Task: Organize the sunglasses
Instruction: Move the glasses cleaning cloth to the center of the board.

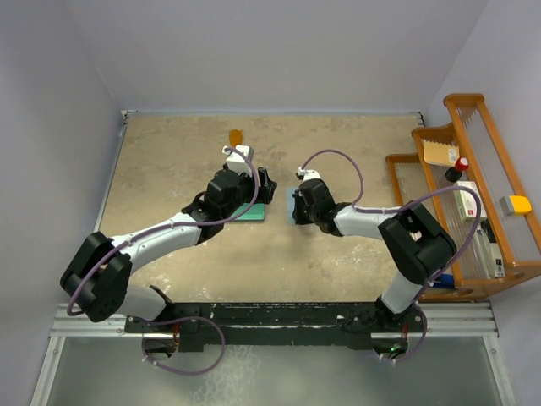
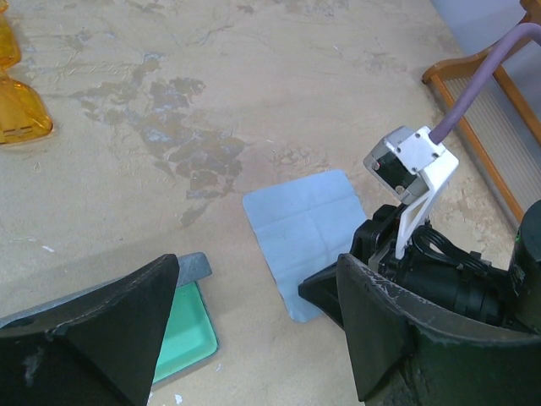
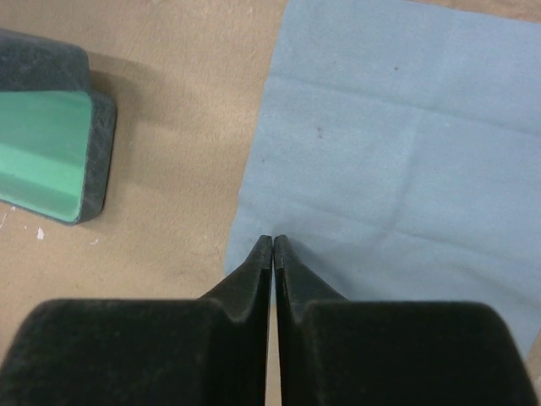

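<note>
Far part of the tabletop (image 1: 161,169), left of centre: sunglasses (image 1: 237,136) lie on the bare surface, orange lenses. They are out of the case and well apart from both tools. In the left wrist view they sit at the upper left edge, partly cut off.

Left tool (image 2: 254,288): released, jaws standing wide with nothing between them. It hangs above the tabletop, nearer than the sunglasses. One finger is over the case, the other over the bare tabletop beside it.

Case (image 1: 250,211): grey outside, green lining showing, so it lies open. It is flat on the tabletop under the left tool and mostly hidden by it from above.

Cloth (image 3: 406,144): pale blue, creased into squares, spread flat just right of the case with a strip of bare tabletop between them.

Right tool (image 3: 272,247): clenched, fingertips pressed together right at the near edge of the cloth. Cannot tell whether any fabric is pinched between them.

Right edge: wooden rack (image 1: 473,110) with small items on it, off the work area.
</note>
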Controlling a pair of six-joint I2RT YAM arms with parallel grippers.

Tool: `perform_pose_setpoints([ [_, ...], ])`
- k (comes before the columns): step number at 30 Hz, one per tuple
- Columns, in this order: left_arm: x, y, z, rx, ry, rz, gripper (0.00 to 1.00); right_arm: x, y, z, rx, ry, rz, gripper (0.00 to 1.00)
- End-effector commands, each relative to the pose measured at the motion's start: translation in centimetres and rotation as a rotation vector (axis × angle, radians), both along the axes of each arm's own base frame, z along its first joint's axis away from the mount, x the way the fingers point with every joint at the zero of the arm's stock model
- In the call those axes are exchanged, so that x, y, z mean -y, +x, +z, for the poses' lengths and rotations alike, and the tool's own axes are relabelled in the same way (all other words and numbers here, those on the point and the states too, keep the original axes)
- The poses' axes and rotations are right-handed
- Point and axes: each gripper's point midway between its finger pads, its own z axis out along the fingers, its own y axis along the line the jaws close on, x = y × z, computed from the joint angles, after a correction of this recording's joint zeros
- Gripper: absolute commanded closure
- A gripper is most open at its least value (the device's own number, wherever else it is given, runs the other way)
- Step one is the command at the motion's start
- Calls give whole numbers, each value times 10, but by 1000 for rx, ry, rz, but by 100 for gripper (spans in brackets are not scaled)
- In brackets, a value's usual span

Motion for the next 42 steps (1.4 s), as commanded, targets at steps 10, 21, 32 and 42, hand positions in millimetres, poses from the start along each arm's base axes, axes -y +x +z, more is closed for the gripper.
perform_pose_setpoints([
  [10,5,4,7,1,3,-18,28,0,-4,42,0,-15,21,78],
  [21,13,1,7,-4,-19,-51,28,16,4,50,26,-34,-32,85],
  [32,61,-10,-12,-35,35,-113,31,74,29,78,81,18,-161,86],
  [42,94,-4,-45,-94,22,-89,34,97,50,73,76,13,-224,83],
])
